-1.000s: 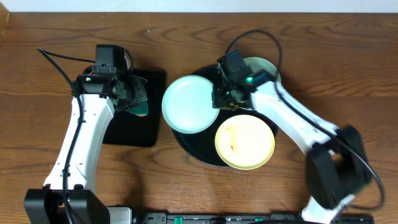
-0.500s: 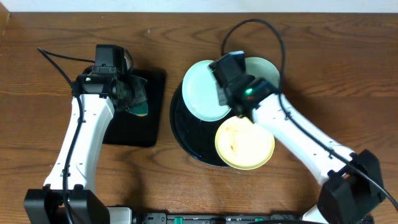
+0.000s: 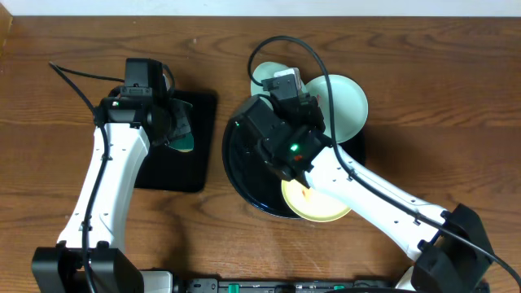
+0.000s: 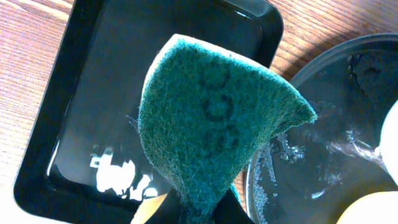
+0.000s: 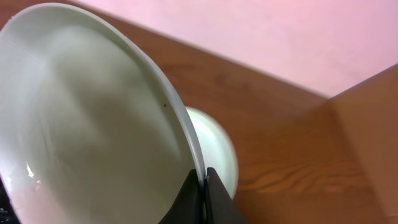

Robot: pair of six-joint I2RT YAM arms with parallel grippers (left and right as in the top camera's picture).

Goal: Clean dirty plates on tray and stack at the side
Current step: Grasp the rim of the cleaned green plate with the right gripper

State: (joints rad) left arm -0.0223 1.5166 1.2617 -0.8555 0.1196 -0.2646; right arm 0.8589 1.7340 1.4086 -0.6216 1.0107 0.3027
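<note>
Tilting steeply on its edge, the pale blue-green round shallow plate (image 5: 93,124) hangs over the far part of the large round glossy black tray (image 3: 244,175), its rim pinched between the almost closed fingers of the right gripper (image 5: 202,190). From where I stand the step in hand looks like stacking. The plate wants levelling out first, then lowering squarely onto the second pale blue-green plate (image 3: 346,102), which lies towards the far edge of the desk at the tray's far-right rim — whether on that rim or just beside it I cannot tell. So thin a hold on the rim could let the plate swing, so a slow descent and a late release seem wise. The left gripper (image 4: 196,208) is clamped on a green scouring sponge (image 4: 217,118), held above the small black rectangular tray (image 4: 81,93) towards the left edge of the desk. By my count there are three plates — two blue-green and one pale yellow plate (image 3: 326,207), lying at the round tray's near rim with a reddish smear on it. There are also two trays and one sponge.
</note>
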